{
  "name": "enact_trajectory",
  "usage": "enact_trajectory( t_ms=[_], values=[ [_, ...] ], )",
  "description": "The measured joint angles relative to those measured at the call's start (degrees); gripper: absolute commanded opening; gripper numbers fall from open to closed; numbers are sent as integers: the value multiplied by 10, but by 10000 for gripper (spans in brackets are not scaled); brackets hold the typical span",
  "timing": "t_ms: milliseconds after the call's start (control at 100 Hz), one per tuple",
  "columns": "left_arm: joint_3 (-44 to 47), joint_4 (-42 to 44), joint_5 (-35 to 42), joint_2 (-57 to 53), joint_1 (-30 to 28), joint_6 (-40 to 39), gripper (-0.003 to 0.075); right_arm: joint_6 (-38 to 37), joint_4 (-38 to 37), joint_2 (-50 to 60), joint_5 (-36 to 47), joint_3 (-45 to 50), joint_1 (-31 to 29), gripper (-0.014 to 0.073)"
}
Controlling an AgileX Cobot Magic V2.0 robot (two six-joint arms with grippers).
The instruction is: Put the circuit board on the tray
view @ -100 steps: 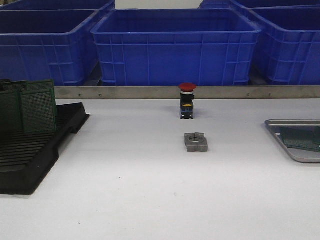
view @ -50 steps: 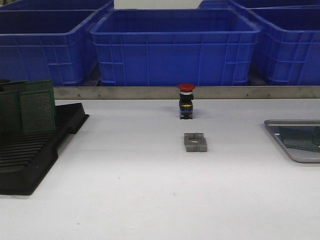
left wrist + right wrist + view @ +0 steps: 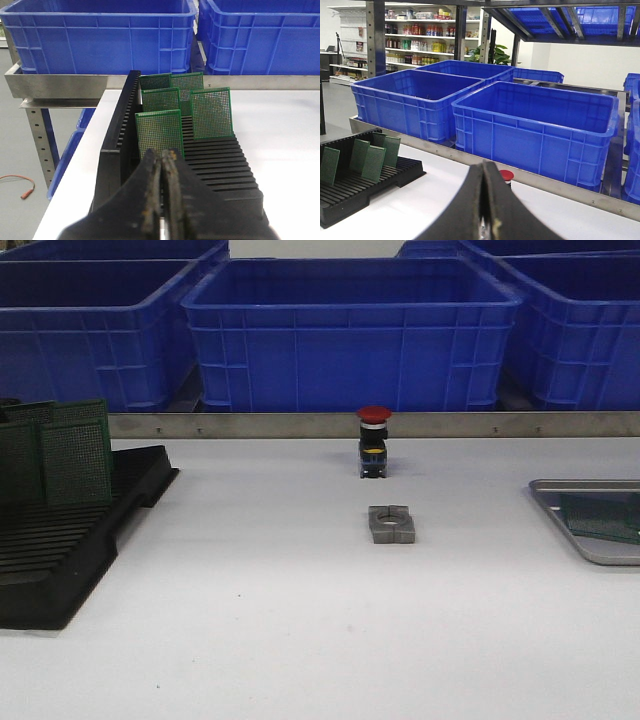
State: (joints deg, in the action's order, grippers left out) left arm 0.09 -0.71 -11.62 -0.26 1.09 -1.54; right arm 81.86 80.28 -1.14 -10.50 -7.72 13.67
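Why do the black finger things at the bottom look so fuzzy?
In the left wrist view the left end effector sits very near the lens, so it blurs, while the green perforated circuit boards look sharp. The right wrist view blurs the right end effector likewise. The front view is evenly lit.

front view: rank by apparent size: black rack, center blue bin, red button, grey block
1. center blue bin
2. black rack
3. red button and grey block: look alike, no ranking.
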Motion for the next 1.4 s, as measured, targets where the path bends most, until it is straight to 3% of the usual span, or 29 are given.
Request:
enact_trajectory(
  t_ms=[480, 640, 710, 830, 1000, 1110, 1210, 1290, 1400],
  values=[
    [0, 0, 0, 0, 0, 0, -20, 0, 0, 0, 0, 2, 0, -113],
    [0, 0, 0, 0, 0, 0, -20, 0, -3, 0, 67, 3, 0, -113],
    [0, 0, 0, 0, 0, 0, -20, -13, -39, 0, 100, 4, -3, -113],
    [0, -1, 0, 0, 0, 0, -20, -154, -203, 0, 127, 5, -23, -113],
    [0, -1, 0, 0, 0, 0, -20, -515, -558, 0, 89, 5, -69, -113],
    [0, -1, 0, 0, 0, 0, -20, -703, -750, 1, 54, 8, -109, -113],
    [0, -1, 0, 0, 0, 0, -20, -811, -827, 14, 75, 37, -143, -113],
    [-1, -1, 0, 0, 0, 1, -20, -846, -839, 17, 108, 75, -160, -113],
    [0, -1, 0, 0, 0, 1, -20, -863, -841, 18, 92, 92, -165, -113]
  ],
)
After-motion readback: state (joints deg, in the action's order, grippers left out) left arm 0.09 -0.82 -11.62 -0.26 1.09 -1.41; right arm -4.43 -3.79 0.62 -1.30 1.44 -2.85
